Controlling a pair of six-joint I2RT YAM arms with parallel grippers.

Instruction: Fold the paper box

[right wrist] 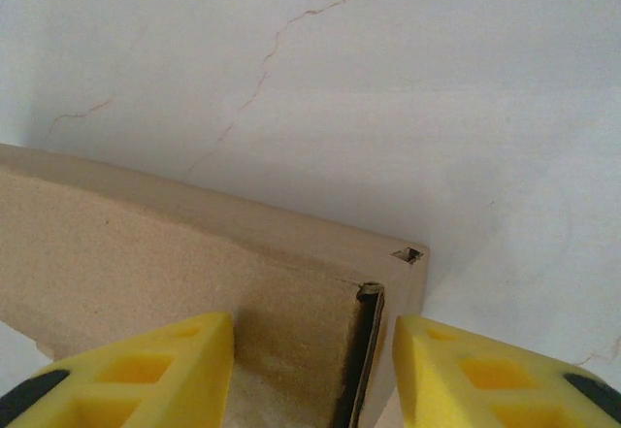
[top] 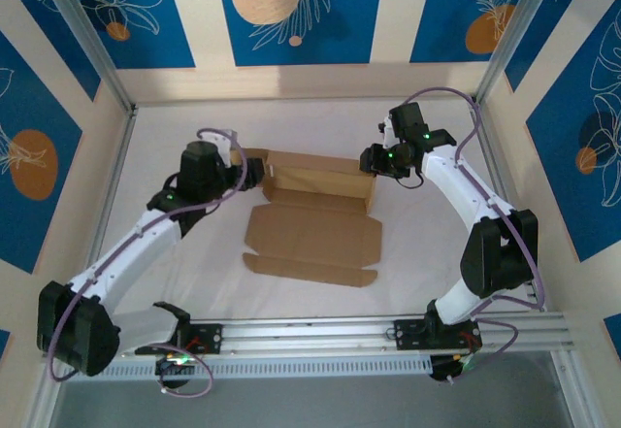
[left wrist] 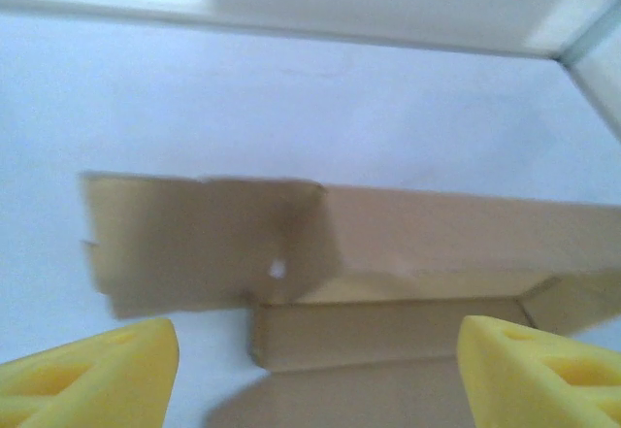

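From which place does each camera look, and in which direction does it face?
Top external: above and behind the arm bases, facing down on the table and paper box; both arms, left pincer and right pincer show.
Left wrist: on the left arm, facing the box's left end; yellow fingers at the bottom corners.
Right wrist: on the right arm, facing a box corner between its yellow fingers.
Shared: all three see the box.

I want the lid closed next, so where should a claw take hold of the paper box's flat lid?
Grip the paper box by the narrow front flap along the near edge of the lid, coming in low from the near side. The lid lies flat there, its free edge facing the arms.
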